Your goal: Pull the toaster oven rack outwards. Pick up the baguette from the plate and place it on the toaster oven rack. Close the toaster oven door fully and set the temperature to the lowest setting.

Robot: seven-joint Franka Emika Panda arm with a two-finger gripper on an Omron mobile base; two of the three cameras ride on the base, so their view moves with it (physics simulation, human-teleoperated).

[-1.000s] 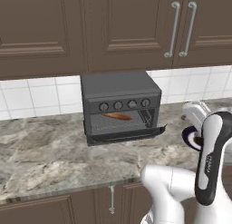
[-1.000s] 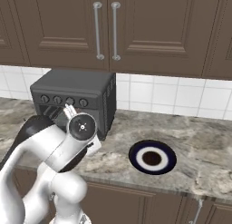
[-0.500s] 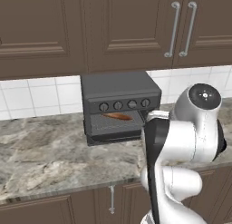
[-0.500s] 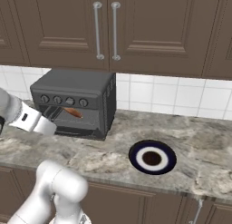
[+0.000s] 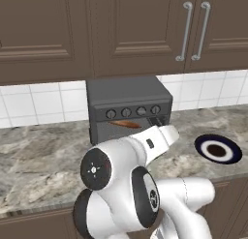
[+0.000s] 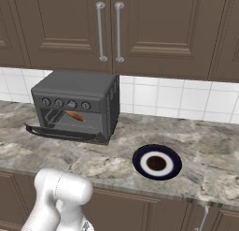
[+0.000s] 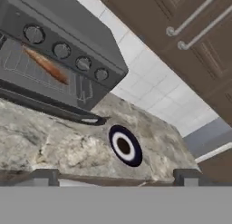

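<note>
Baguette (image 6: 74, 115) lies on the toaster oven rack (image 7: 27, 71); plate (image 6: 157, 162) bare. Toaster oven door (image 6: 60, 133) hangs open. Gripper (image 7: 113, 175) fingers spread, holding nothing, well back from the oven. Risk: pushing the door off-centre could skid the toaster oven (image 5: 128, 105); rack protrusion unclear, might block closure.

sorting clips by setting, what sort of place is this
A rendered home kitchen: a toaster oven on a marble-look counter, white tile backsplash and dark wood cabinets above.
</note>
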